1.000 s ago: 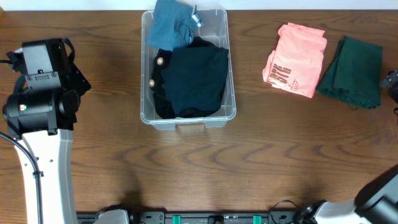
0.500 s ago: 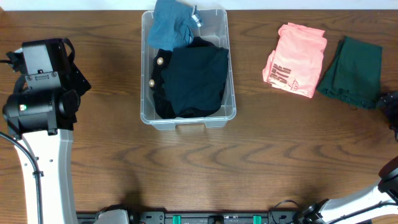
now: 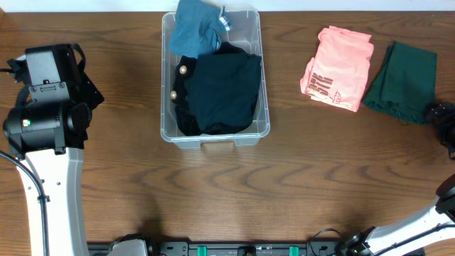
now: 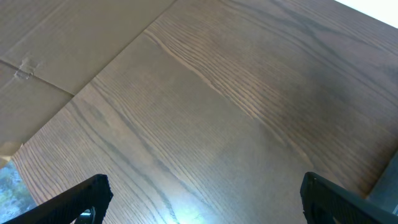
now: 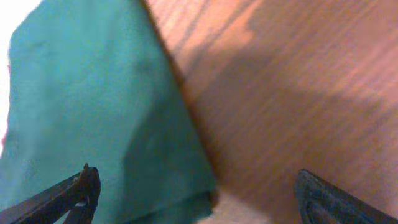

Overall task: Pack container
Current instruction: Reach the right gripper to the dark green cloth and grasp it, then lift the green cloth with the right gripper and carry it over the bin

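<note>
The clear container (image 3: 166, 129) stands at the table's top middle. It holds a dark navy garment (image 3: 220, 92) with buttons and a blue garment (image 3: 195, 30) at its far end. A pink folded garment (image 3: 335, 67) and a dark green folded garment (image 3: 400, 80) lie to its right. My right gripper (image 3: 442, 119) is open just beyond the green garment's right edge; in the right wrist view the green garment (image 5: 93, 118) lies under the left finger of the open jaws (image 5: 199, 199). My left gripper (image 4: 202, 199) is open and empty above bare wood at the far left.
The left arm's body (image 3: 46, 99) stands at the table's left side. A cardboard-coloured surface (image 4: 56, 43) borders the table in the left wrist view. Cables and clamps (image 3: 242, 249) run along the front edge.
My right gripper has moved in from the right edge toward the green garment. The left arm and the garments have not moved.
</note>
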Motion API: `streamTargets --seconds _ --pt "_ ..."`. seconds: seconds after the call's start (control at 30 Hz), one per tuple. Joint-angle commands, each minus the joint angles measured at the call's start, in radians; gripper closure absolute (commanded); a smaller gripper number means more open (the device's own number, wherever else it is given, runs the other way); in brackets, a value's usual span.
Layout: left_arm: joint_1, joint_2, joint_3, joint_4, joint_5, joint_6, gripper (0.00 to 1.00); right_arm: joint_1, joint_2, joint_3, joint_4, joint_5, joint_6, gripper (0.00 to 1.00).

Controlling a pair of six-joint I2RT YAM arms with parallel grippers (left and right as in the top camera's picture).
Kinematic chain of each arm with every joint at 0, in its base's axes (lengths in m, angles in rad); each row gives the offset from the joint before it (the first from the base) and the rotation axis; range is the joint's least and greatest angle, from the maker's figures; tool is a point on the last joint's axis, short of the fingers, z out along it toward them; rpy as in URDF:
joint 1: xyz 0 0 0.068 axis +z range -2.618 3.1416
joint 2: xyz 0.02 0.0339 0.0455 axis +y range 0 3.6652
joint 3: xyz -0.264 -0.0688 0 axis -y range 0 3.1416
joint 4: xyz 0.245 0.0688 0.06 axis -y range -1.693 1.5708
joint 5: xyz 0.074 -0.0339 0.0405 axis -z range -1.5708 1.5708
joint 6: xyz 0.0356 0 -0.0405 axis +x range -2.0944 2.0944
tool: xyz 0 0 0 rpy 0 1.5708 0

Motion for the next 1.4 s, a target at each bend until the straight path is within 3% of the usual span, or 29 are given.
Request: streamTargets --seconds 0.0,0.4,0.57,0.7,0.8,1.03,1.23,1.37 --pt "0.005 0.001 0.006 -0.005 -0.005 -0.006 0.02 0.043 0.046 -0.007 -0.019 -0.101 0.033 0.02" --pt "0.005 0.001 0.006 -0.005 -0.005 -0.006 0.02 0.148 0.046 -0.007 -0.011 -0.21 0.112 0.07" --pt "0.005 0.001 0.006 -0.005 -0.005 -0.006 0.02 0.166 0.046 -0.007 0.0 -0.243 0.146 0.25" --pt "0.005 0.001 0.006 -0.005 -0.005 -0.006 0.02 0.165 0.045 -0.007 -0.001 -0.248 0.172 0.56" --pt "0.005 0.001 0.006 -0.005 -0.005 -0.006 0.02 0.163 0.038 -0.007 0.001 -0.271 0.2 0.71" --pt "0.005 0.001 0.006 -0.005 -0.005 -0.006 0.02 0.163 -0.082 -0.007 0.0 -0.33 0.21 0.85" --pt "0.005 0.001 0.006 -0.005 -0.005 -0.006 0.02 0.173 -0.331 -0.007 0.001 -0.344 0.212 0.96" --pt "0.005 0.001 0.006 -0.005 -0.005 -0.006 0.02 0.2 -0.502 -0.007 0.031 -0.341 0.241 0.99"
